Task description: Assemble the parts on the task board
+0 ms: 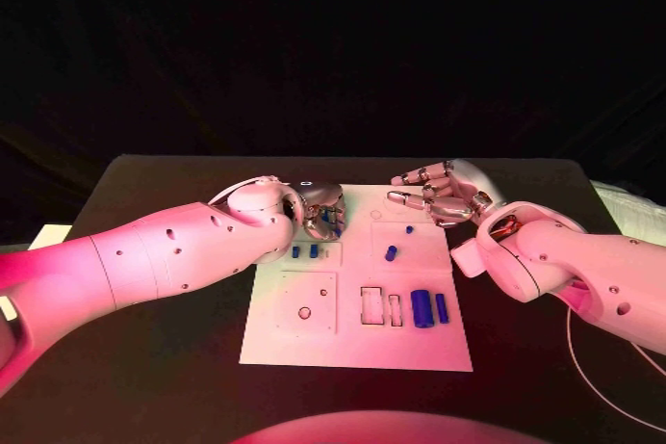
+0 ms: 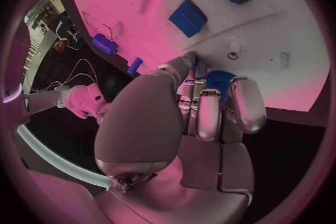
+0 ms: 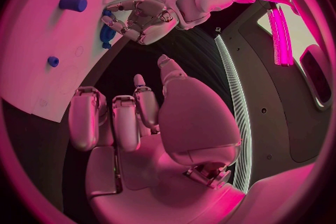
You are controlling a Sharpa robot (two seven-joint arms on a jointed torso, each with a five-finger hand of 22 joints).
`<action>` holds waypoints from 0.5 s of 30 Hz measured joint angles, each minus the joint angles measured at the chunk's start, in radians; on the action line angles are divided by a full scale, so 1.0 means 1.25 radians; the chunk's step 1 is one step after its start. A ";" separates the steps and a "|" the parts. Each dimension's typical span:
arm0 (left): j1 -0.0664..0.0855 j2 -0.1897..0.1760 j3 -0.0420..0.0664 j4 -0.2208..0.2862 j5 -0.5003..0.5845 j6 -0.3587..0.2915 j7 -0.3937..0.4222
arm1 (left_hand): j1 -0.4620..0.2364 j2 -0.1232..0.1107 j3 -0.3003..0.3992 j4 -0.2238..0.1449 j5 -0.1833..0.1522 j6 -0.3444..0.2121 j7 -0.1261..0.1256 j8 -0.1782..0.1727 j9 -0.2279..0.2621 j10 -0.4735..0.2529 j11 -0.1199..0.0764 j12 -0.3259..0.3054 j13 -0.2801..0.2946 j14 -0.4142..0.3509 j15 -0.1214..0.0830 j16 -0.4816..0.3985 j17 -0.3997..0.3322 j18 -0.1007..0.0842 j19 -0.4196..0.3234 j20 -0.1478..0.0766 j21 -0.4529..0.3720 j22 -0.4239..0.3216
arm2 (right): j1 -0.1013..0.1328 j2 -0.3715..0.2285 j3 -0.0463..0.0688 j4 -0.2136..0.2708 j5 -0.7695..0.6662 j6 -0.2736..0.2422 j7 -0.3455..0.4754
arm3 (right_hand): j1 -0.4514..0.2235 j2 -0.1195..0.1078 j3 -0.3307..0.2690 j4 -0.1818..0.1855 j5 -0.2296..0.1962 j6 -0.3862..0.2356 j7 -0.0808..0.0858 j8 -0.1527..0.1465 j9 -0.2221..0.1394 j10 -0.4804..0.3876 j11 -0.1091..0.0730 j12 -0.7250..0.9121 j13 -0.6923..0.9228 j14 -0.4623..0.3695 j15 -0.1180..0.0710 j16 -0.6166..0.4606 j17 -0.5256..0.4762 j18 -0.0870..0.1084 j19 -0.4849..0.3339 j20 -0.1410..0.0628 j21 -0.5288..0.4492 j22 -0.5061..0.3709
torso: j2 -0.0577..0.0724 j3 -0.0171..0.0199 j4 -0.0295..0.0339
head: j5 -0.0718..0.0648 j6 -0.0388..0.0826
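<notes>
White and flat, the task board (image 1: 354, 348) lies in the middle of the black table (image 1: 153, 367), with bare dark table showing along its near, left and right edges. The left hand (image 1: 314, 209) sits over the board's far left corner, its fingers curled round a blue part (image 2: 219, 82) that it holds just above the plate. The right hand (image 1: 442, 195) hovers at the far right corner, partly past the board's edge, fingers loosely bent and apart with nothing between them.

Between the two hands the board's far middle is open. A small blue part (image 1: 392, 253) lies near the board's centre, two short ones (image 1: 304, 252) sit just near of the left hand, and a thick blue cylinder (image 1: 421, 304) with a thinner blue bar (image 1: 442, 307) beside it lies near the right edge, next to the rectangular slots (image 1: 372, 305).
</notes>
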 measured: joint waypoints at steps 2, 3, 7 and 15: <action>-0.001 0.000 0.000 0.000 0.000 -0.003 0.000 | -0.001 0.001 0.005 -0.005 -0.002 0.003 0.002 -0.001 0.000 0.006 -0.001 -0.003 0.000 0.000 0.000 0.000 -0.002 0.000 0.000 0.000 0.004 0.004 | 0.000 0.000 0.000 0.000 0.000 0.000 0.000 | 0.000 0.000 0.000 0.000 0.000 0.000 0.000 0.000 0.000 0.000 0.000 0.000 0.000 0.000 0.000 0.000 0.000 0.000 0.000 0.000 0.000 0.000 | 0.000 0.0000 0.0001 | 0.000 0.001; -0.001 -0.001 0.000 0.001 0.000 -0.006 0.000 | -0.003 0.002 0.007 -0.007 -0.002 0.004 0.001 -0.001 -0.001 0.006 -0.001 -0.003 0.001 0.000 0.000 0.000 -0.003 0.000 0.000 0.000 0.004 0.005 | 0.000 0.001 0.000 0.000 0.000 0.000 0.000 | 0.000 0.000 0.000 0.000 0.000 0.000 0.000 0.000 0.000 0.000 0.000 0.000 0.000 0.000 0.000 0.000 0.000 0.000 0.000 0.000 0.000 0.000 | 0.000 0.0000 0.0001 | 0.000 0.001; -0.004 -0.013 0.003 0.013 0.002 -0.017 0.000 | -0.006 0.005 0.013 -0.013 -0.003 0.008 0.003 -0.005 -0.003 0.009 0.002 -0.010 0.002 0.000 0.000 0.000 -0.005 -0.005 0.000 0.000 0.008 0.008 | 0.000 0.001 0.000 -0.001 0.000 0.001 0.000 | 0.000 0.000 0.000 0.000 0.000 0.000 0.000 0.000 0.000 0.000 0.000 0.000 0.000 0.000 0.000 0.000 0.000 0.000 0.000 0.000 0.000 0.000 | 0.000 -0.0001 0.0000 | 0.000 0.004; -0.003 -0.067 0.031 0.069 0.042 -0.047 0.002 | -0.013 -0.002 0.020 -0.020 -0.003 0.011 0.005 -0.009 -0.006 0.015 0.002 -0.018 0.002 0.000 0.000 0.000 -0.013 -0.010 0.000 0.000 0.015 0.016 | 0.000 0.002 0.000 -0.003 0.000 0.001 0.000 | 0.000 0.000 0.000 0.000 0.000 0.000 0.000 0.000 0.000 0.000 0.000 0.000 0.000 0.000 0.000 0.000 0.000 0.000 0.000 0.000 0.000 0.000 | -0.001 0.0000 0.0008 | -0.001 0.008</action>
